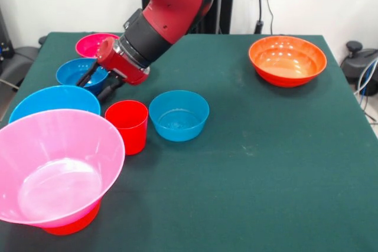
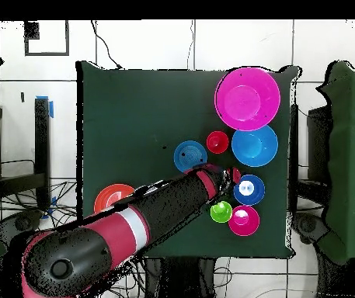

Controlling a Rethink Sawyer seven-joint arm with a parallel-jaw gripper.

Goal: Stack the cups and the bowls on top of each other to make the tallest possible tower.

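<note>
My gripper [image 1: 98, 84] is open and low over the table. One finger [image 1: 87, 77] is inside the small blue bowl [image 1: 78, 71] and the other is outside its rim; overhead it [image 2: 231, 177] is at that bowl's [image 2: 248, 189] edge. The small magenta bowl [image 1: 94, 43] stands just behind. The light green cup [image 2: 221, 211] shows only overhead, beside the magenta bowl [image 2: 243, 220]. The red cup [image 1: 127, 126] stands between the large light blue bowl [image 1: 53, 101] and a mid-size blue bowl [image 1: 178, 115]. The huge hot-pink bowl [image 1: 56, 169] rests on an orange bowl [image 1: 74, 225].
A second orange bowl [image 1: 287, 60] stands alone at the far right of the green table [image 1: 266, 163]; overhead it [image 2: 114, 198] is partly under my arm. No purple bowl is in view. All other items cluster along the left side in the front view.
</note>
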